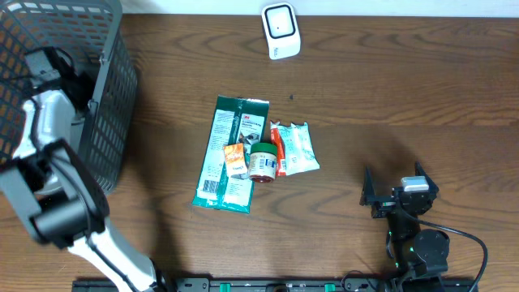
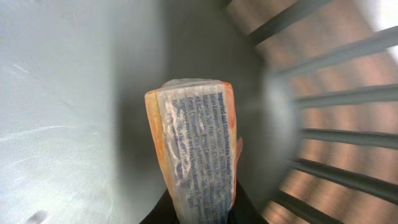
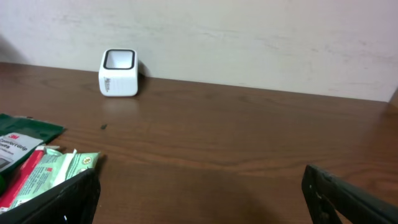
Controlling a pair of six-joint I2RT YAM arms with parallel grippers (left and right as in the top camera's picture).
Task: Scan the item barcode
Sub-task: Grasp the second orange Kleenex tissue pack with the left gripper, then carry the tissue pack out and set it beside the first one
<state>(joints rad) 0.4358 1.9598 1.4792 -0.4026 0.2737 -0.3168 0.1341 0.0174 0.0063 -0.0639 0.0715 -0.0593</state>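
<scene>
- Inside the basket (image 1: 113, 97), at the far left corner of the table (image 1: 405, 97): left gripper (image 2: 199, 216) closed tight on the orange packet (image 2: 196, 143), its lower end pinched between the dark fingers (image 2: 158, 214), printed face turned to the wrist camera.
- Packet rising from the jaws, leaning slightly, top edge rounded; print too blurred to tell whether a barcode sits among it.
- Left of the packet, a plain grey basket surface; right of it, the slatted wall close by, brown wood showing through the gaps.
- From overhead, left arm bent over the basket's rim, wrist well down behind the mesh wall.
- At the table's far edge, near the middle: white scanner (image 1: 280, 31), dark-framed window visible from above, well apart from the basket and from everything else.
- At mid-table, a tight cluster: long green packet (image 1: 231, 154), small orange box (image 1: 235, 160) and green-lidded jar (image 1: 262, 162) on or against it, red and pale-green sachet (image 1: 296, 148) just beside the jar on the right.
- Between cluster and scanner, open wood; between cluster and basket, a bare strip.
- Near the front edge on the right: right gripper (image 1: 397, 185) spread wide with nothing between the fingers, well apart from the cluster, broad bare wood ahead of it up to the scanner.
</scene>
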